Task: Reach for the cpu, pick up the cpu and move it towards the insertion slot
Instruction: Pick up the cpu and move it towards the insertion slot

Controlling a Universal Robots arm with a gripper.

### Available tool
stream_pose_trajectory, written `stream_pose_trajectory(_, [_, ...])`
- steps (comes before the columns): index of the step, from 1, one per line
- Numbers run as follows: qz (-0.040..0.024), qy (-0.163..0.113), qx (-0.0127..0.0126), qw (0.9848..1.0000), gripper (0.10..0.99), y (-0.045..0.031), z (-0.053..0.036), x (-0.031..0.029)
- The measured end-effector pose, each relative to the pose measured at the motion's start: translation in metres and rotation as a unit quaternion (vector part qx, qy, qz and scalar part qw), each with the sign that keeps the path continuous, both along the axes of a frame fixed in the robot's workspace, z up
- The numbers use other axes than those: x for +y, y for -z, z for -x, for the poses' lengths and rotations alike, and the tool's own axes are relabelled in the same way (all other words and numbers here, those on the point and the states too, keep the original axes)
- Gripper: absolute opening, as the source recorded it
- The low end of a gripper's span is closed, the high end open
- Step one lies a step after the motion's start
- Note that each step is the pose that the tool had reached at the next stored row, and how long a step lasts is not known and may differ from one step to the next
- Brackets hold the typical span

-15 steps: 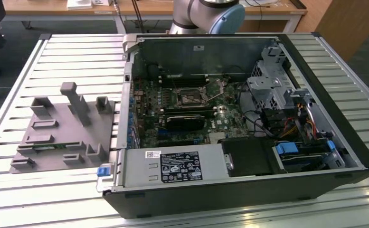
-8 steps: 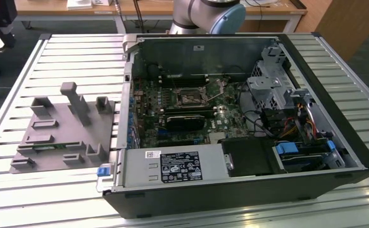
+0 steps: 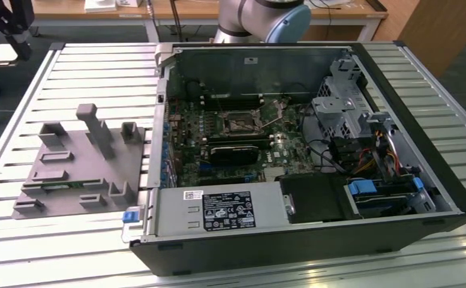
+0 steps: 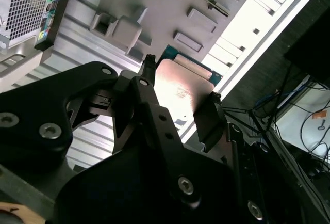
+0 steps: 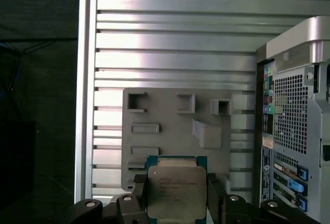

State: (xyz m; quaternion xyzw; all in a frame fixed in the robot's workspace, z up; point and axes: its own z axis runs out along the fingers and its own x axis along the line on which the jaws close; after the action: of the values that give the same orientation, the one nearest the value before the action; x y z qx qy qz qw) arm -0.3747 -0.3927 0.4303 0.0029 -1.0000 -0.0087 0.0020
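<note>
First wrist view, cpu (image 5: 177, 193) above slatted table (image 5: 170, 43)

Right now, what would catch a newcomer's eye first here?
An open computer case lies on the slatted metal table, its circuit board bared, the insertion slot near its middle. In the first wrist view the gripper pinches the silvery cpu by two edges, a grey fixture plate beyond it.

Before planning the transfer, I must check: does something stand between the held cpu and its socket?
The square silvery cpu sits clamped in the tool. The open computer case's metal side wall rises between it and the shiny-framed insertion slot; nothing visible covers the slot.
</note>
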Motion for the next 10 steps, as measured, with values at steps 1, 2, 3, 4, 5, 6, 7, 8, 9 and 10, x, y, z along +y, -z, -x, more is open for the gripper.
stream_pose_trajectory(1, [0.0000,0.000,0.0000,1.0000,0.545,0.0000,-0.0012,0.0000])
stream_pose_trajectory(2, [0.0000,0.000,0.0000,1.0000,0.545,0.0000,-0.0022,0.0000])
stream_pose_trajectory(3, [0.0000,0.000,0.0000,1.0000,0.545,0.0000,-0.0032,0.0000])
stream_pose_trajectory(4, [0.0000,0.000,0.0000,1.0000,0.545,0.0000,-0.0042,0.0000])
stream_pose_trajectory(5, [0.0000,0.000,0.0000,1.0000,0.545,0.0000,-0.0051,0.0000])
stream_pose_trajectory(6, [0.0000,0.000,0.0000,1.0000,0.545,0.0000,-0.0059,0.0000])
stream_pose_trajectory(7, [0.0000,0.000,0.0000,1.0000,0.545,0.0000,-0.0068,0.0000])
stream_pose_trajectory(8, [0.0000,0.000,0.0000,1.0000,0.545,0.0000,-0.0076,0.0000])
stream_pose_trajectory(9, [0.0000,0.000,0.0000,1.0000,0.545,-0.0001,-0.0084,0.0000])
stream_pose_trajectory(10, [0.0000,0.000,0.0000,1.0000,0.545,0.0000,-0.0092,0.0000])
